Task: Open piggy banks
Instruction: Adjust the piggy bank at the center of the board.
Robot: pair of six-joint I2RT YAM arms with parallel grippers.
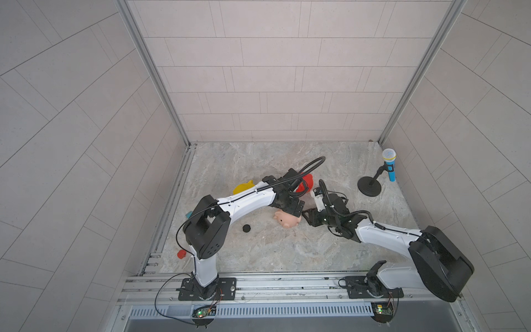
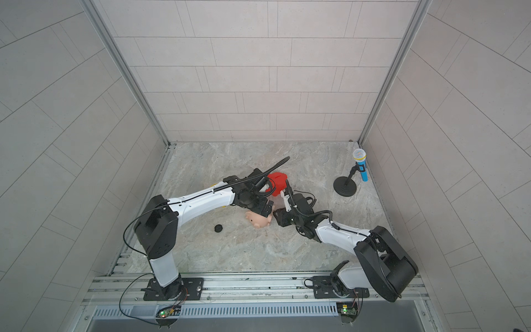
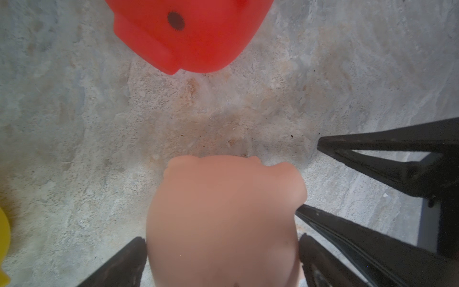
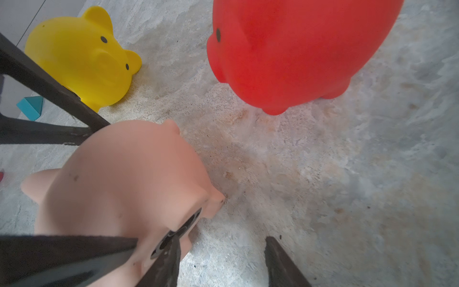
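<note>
Your left claw (image 3: 221, 239) is closed around the pink pig (image 1: 288, 220), one finger (image 3: 119, 263) against each flank, with the jaws spread wide to span the body. That pig lies tipped over near the middle of the surface (image 1: 258, 250), and both top views show its snout pointing toward the left arm's side. Your right claw (image 4: 222, 238) comes in from the opposite side. Its jaws are partly open, with bare stone showing between them. One of its fingers (image 4: 164, 261) sits right at the black plug (image 4: 178, 231) in the pink pig's belly, and that plug is in its hole. You cannot tell from these views whether the finger has caught it. The red pig (image 1: 306, 184) stands just beyond the two claws, close to the pink one but not touching it. The yellow pig (image 1: 242, 188) is farther toward the left arm's side and is half hidden by that arm in a top view. A loose plug (image 1: 246, 228) lies by itself on the surface, well apart from all three pigs. The blue microphone (image 1: 389, 165) stands on its stand in the far corner on the right arm's side.
</note>
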